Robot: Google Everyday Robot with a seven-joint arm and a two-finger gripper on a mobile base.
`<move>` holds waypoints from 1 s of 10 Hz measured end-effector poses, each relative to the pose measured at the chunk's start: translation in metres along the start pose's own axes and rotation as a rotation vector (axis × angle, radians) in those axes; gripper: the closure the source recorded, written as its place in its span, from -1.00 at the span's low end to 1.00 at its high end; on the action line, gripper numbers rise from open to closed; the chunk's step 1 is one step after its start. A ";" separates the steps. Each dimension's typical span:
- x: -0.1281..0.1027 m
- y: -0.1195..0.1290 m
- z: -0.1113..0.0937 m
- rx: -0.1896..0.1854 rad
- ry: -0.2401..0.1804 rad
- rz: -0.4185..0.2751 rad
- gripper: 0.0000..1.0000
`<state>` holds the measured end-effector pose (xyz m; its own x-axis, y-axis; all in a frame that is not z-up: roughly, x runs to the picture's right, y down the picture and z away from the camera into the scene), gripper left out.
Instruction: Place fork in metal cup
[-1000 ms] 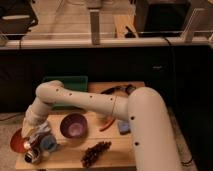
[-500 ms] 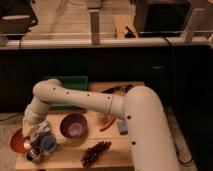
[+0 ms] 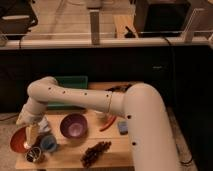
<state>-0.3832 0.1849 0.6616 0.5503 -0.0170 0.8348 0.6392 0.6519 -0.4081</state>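
Note:
The small shiny metal cup (image 3: 34,154) stands at the front left corner of the wooden table (image 3: 117,150). My gripper (image 3: 33,135) hangs from the white arm (image 3: 85,99) just above and slightly behind the cup, over the edge of an orange-red bowl (image 3: 19,141). I cannot make out the fork; it may be hidden at the gripper. A light blue plastic cup (image 3: 49,143) stands right next to the metal cup, on its right.
A purple bowl (image 3: 74,125) sits mid-table. A bunch of dark grapes (image 3: 96,152) lies at the front. A red chili (image 3: 107,124) and a blue sponge (image 3: 123,128) lie to the right. A green tray (image 3: 70,85) stands at the back.
The arm has shifted slightly to the left. The gripper stays above the metal cup, a little higher than before.

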 end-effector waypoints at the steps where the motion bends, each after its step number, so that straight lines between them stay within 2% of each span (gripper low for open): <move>1: 0.000 0.001 -0.003 0.010 0.003 0.001 -0.60; 4: -0.003 0.002 -0.007 0.029 0.009 -0.003 -0.60; 10: -0.003 0.002 -0.007 0.030 0.010 -0.004 -0.60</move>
<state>-0.3800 0.1808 0.6560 0.5534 -0.0267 0.8325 0.6247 0.6744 -0.3936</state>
